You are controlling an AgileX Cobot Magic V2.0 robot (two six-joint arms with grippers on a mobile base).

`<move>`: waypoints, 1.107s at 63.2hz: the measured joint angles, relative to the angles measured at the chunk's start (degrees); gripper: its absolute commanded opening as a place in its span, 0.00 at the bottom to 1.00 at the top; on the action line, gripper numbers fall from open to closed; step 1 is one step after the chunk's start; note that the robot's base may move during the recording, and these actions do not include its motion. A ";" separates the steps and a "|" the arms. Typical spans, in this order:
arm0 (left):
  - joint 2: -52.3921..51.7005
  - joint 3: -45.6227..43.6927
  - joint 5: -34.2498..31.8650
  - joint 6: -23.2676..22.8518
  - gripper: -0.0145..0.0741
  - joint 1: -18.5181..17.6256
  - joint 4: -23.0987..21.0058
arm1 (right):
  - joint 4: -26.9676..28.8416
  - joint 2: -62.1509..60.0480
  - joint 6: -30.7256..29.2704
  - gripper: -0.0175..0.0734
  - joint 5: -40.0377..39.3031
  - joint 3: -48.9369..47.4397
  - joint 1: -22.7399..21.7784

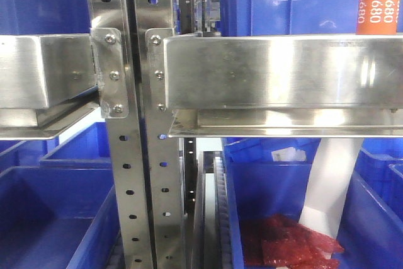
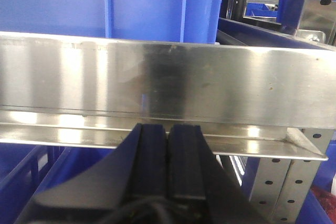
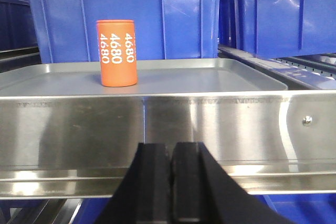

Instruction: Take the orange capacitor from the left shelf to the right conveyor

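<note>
Jaws of my left gripper were pressed together, empty, just under the left shelf rail; my right gripper was likewise closed and empty below the silver tray where the orange capacitor stood upright before a blue bin.

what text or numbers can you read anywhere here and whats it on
"4680": white, printed sideways and repeated round the orange capacitor, seen in the front and right wrist views.
Faint marks along the top edge of the shelf front rail, right wrist view: too faint to read.
Nothing else legible.
</note>
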 measured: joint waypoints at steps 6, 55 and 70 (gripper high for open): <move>0.00 0.00 0.00 0.00 0.02 0.00 0.00 | 0.00 0.00 0.00 0.25 0.00 0.00 0.00; 0.00 0.00 0.00 0.00 0.02 0.00 0.00 | 0.00 18.64 -0.10 0.51 9.15 -30.36 0.00; 0.00 0.00 0.00 0.00 0.02 0.00 0.00 | 0.00 34.70 -0.10 0.88 9.41 -37.30 2.59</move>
